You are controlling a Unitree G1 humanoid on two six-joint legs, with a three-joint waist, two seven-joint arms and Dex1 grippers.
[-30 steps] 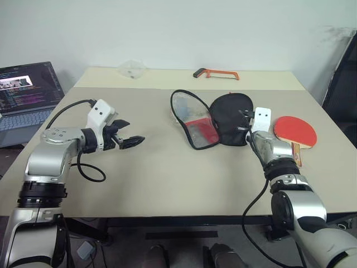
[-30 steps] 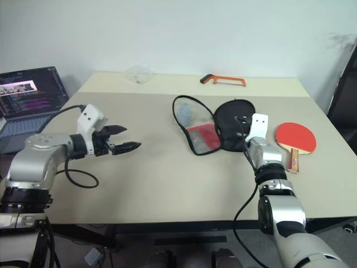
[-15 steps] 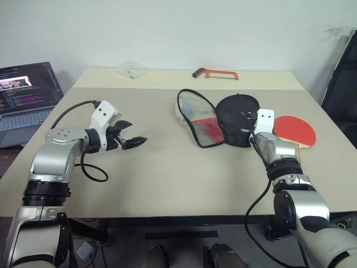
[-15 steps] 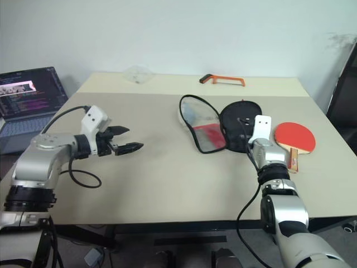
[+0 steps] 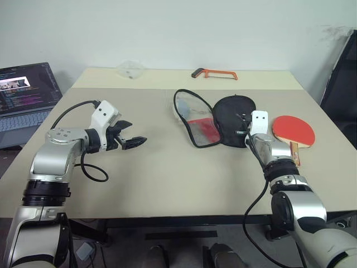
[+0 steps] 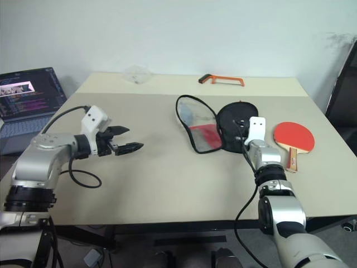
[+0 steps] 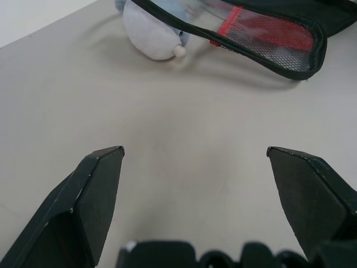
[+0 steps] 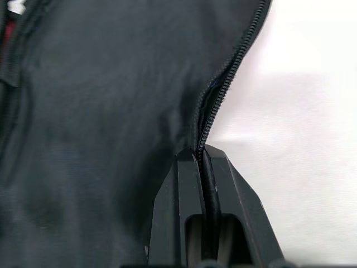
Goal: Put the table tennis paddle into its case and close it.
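Note:
The case (image 5: 231, 120) lies open in the middle of the table, its black fabric half on the right and its clear mesh flap (image 5: 192, 117) standing up on the left. A small white plush toy (image 7: 153, 39) sits by the flap. My right gripper (image 8: 202, 153) is shut on the zipper edge of the case's black half, at its near right side (image 5: 244, 131). The table tennis paddle (image 5: 294, 130) lies flat just right of the case, red blade up, handle toward me. My left gripper (image 5: 135, 142) hovers open over bare table well left of the case, fingers pointing toward it.
An orange-framed hacksaw (image 5: 215, 73) and a crumpled clear plastic piece (image 5: 131, 68) lie at the table's far edge. An open laptop (image 5: 25, 92) stands off the left side. A black chair (image 5: 343, 84) is at the right.
The case, held by my right gripper, swung slightly right and then back left. The left arm stays put with its fingers spread.

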